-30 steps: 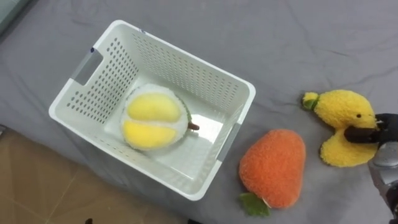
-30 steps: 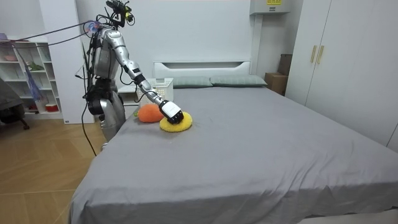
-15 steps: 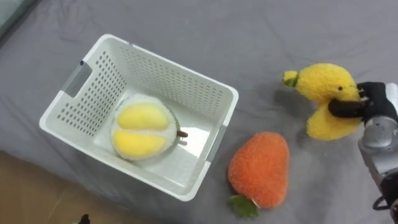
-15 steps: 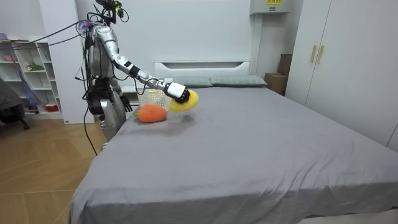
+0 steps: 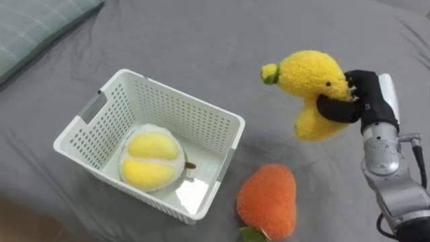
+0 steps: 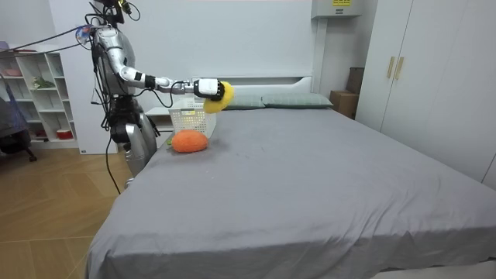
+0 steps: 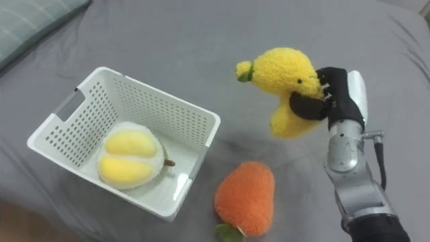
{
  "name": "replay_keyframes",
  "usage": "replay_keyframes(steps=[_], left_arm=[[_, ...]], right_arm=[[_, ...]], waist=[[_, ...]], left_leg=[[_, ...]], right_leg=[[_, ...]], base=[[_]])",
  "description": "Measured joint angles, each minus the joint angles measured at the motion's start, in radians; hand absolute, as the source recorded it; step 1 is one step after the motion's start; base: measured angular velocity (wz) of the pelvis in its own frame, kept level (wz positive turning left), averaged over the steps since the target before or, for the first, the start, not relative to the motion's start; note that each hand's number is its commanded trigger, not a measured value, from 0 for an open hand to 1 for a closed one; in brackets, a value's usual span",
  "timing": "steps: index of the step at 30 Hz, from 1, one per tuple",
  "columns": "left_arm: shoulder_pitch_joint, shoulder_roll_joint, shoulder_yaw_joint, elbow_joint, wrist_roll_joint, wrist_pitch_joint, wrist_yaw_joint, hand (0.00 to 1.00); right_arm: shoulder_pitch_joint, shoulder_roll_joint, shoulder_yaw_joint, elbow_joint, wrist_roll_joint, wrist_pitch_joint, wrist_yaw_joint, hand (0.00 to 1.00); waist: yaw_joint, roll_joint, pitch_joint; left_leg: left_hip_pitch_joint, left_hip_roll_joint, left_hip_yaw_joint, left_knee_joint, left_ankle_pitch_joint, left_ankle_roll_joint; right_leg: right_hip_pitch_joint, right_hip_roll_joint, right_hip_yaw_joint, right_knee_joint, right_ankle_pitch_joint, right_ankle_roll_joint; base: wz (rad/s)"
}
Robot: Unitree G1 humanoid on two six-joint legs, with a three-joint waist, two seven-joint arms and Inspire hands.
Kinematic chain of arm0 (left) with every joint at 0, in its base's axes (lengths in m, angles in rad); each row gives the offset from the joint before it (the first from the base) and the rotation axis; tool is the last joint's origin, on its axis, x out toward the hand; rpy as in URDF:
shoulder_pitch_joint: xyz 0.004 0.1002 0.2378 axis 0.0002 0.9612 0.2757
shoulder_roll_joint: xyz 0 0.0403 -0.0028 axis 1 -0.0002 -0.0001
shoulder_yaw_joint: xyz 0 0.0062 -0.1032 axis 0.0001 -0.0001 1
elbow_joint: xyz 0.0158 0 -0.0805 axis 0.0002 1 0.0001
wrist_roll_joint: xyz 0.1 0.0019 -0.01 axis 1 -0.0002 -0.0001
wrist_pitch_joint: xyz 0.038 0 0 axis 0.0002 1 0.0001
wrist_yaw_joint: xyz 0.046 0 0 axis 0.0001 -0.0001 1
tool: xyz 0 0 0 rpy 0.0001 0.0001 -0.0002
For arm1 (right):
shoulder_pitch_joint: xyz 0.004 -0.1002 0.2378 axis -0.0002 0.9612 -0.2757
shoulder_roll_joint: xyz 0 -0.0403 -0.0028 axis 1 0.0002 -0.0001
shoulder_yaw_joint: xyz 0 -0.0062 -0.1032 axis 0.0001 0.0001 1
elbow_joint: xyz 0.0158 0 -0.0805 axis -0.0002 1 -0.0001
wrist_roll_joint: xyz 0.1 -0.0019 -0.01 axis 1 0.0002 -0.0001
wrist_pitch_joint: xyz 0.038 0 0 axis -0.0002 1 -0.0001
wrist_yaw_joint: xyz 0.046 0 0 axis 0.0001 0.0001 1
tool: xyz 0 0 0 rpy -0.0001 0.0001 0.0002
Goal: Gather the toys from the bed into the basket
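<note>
**Q:** What lies nearest to you?

**A:** I see the orange plush toy [image 5: 267, 200] lying on the grey bed [image 5: 201, 40], just beside the white basket [image 5: 87, 131] and not in it; the basket stands on the bed to its left, and a round yellow and white plush toy [image 5: 151, 160] lies on the basket's floor.

**Q:** And the hand?

**A:** Beyond the orange toy my right hand [image 5: 368, 94] is raised above the bed; its fingers [image 5: 336, 107] are curled tight round a yellow plush toy [image 5: 309, 81], which hangs in the air clear of the sheet, to the right of the basket.

**Q:** Farther off?

**A:** A striped pillow [image 5: 40, 23] lies at the far left; in the room view the robot stands at the bed's corner near the headboard [image 6: 252, 80], with its right arm stretched out level over the bed.
</note>
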Motion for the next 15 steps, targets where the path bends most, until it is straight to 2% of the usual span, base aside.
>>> replay_keyframes(steps=[7,12,15], left_arm=[[-0.003,-0.002,0.001,0.001,0.008,0.001,0.000,0.00],[-0.008,-0.006,0.040,0.001,0.011,0.009,0.000,0.00],[-0.023,-0.009,0.060,0.001,0.036,0.011,-0.001,0.00]], right_arm=[[-0.001,0.003,0.000,-0.105,0.004,0.000,0.004,1.00],[0.000,0.040,0.000,-0.201,-0.002,0.017,0.025,1.00],[0.000,0.048,0.001,-0.251,-0.006,0.019,0.053,1.00]], waist=[[0.002,0.000,0.0014],[-0.007,-0.003,0.0091],[0.004,-0.004,0.0095]], left_leg=[[0.028,-0.001,-0.005,-0.012,0.000,0.000],[0.037,-0.001,-0.012,-0.013,-0.002,-0.001],[0.040,-0.001,-0.015,-0.014,-0.002,-0.001]], right_leg=[[0.030,0.001,-0.007,0.000,0.000,0.000],[0.039,0.002,-0.010,0.000,-0.001,0.001],[0.040,0.004,-0.007,0.001,-0.001,0.001]], base=[[0.02],[0.02],[0.01]])
